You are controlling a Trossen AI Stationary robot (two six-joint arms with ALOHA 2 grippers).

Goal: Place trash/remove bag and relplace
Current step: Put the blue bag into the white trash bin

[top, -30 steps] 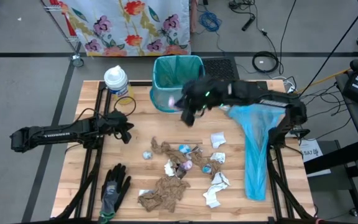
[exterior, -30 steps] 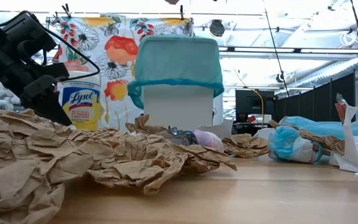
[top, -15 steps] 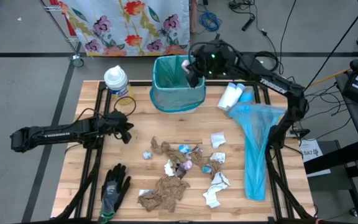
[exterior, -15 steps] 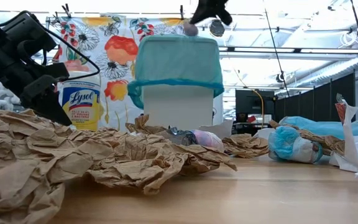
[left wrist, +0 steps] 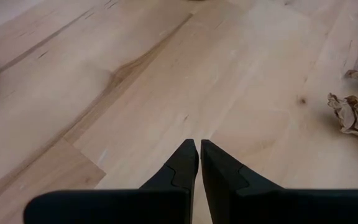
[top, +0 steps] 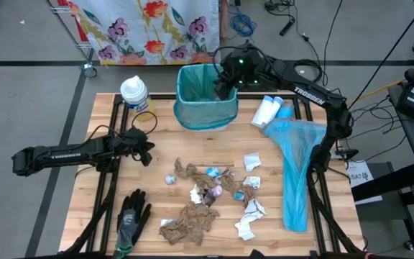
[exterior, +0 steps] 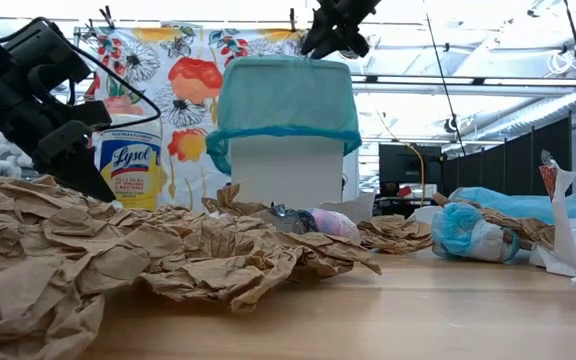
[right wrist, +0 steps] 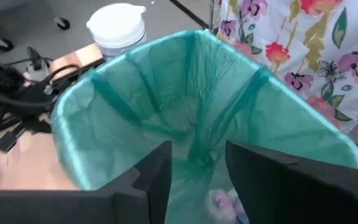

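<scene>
A white bin lined with a teal bag (top: 205,97) stands at the table's far middle; it also shows in the low view (exterior: 286,120). My right gripper (top: 225,80) hangs open over the bin's mouth (right wrist: 197,174), holding nothing. A small pink-purple wrapper ball (right wrist: 225,202) lies down inside the bag. The other trash (top: 210,191) lies on the table's middle: crumpled brown paper towels (top: 189,223), white tissue scraps and little blue wrapper balls. My left gripper (top: 146,150) is shut and empty, just above the bare wood at the left (left wrist: 199,146).
A Lysol wipes tub (top: 135,93) stands left of the bin. White bottles (top: 268,111) and a loose blue bag (top: 297,165) lie at the right. A black-and-grey glove (top: 131,216) lies near the front left. A flowered cloth (top: 149,29) hangs behind the table.
My right gripper has moved from the bin's near side and gone toward the far edge, over the bin's mouth, carrying a small pink-purple wrapper ball. The ball has left its fingertips and now lies inside the bag.
</scene>
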